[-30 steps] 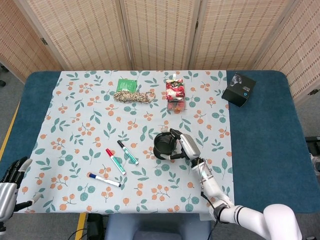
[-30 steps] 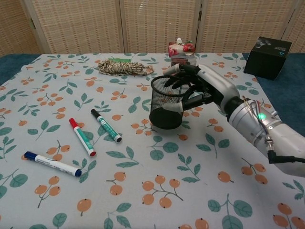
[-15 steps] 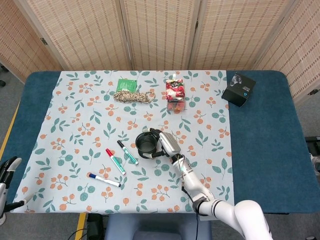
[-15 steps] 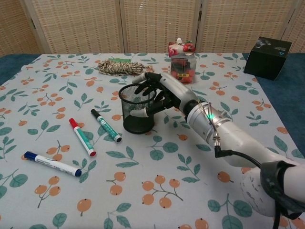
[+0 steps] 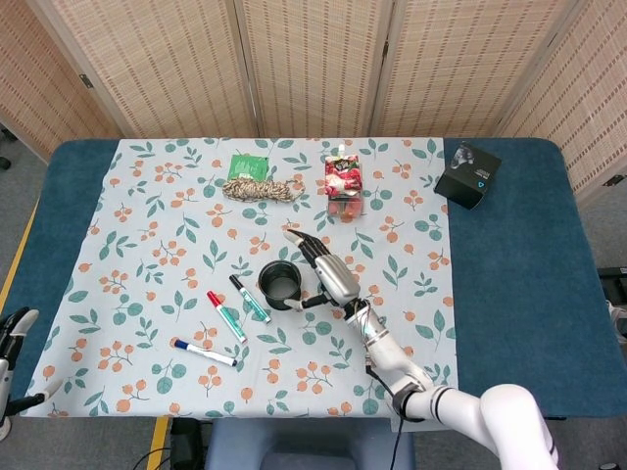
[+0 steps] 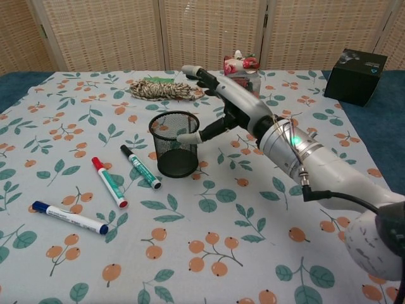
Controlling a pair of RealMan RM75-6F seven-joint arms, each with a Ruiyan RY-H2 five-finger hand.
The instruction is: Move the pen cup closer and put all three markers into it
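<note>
The black mesh pen cup (image 5: 279, 283) (image 6: 174, 144) stands upright on the floral cloth, just right of the markers. My right hand (image 5: 323, 269) (image 6: 223, 101) is beside its right side with fingers spread and nothing held; the thumb tip (image 6: 188, 137) is at the cup's wall. Three markers lie flat to the cup's left: a green one with a black cap (image 5: 251, 299) (image 6: 141, 167), a red one (image 5: 225, 315) (image 6: 109, 182) and a blue one (image 5: 204, 352) (image 6: 69, 217). Only a sliver of my left hand (image 5: 12, 328) shows, at the bottom left edge of the head view.
A coil of rope (image 5: 259, 189) (image 6: 166, 90) and a green packet (image 5: 249, 164) lie at the back. A red snack box (image 5: 343, 181) (image 6: 241, 71) stands behind the right hand. A black box (image 5: 468, 174) (image 6: 355, 76) sits on the blue table at the far right.
My right hand carried the pen cup left towards the markers, set it down and let go, its fingers now spread. My left hand moved slightly left, almost out of frame.
</note>
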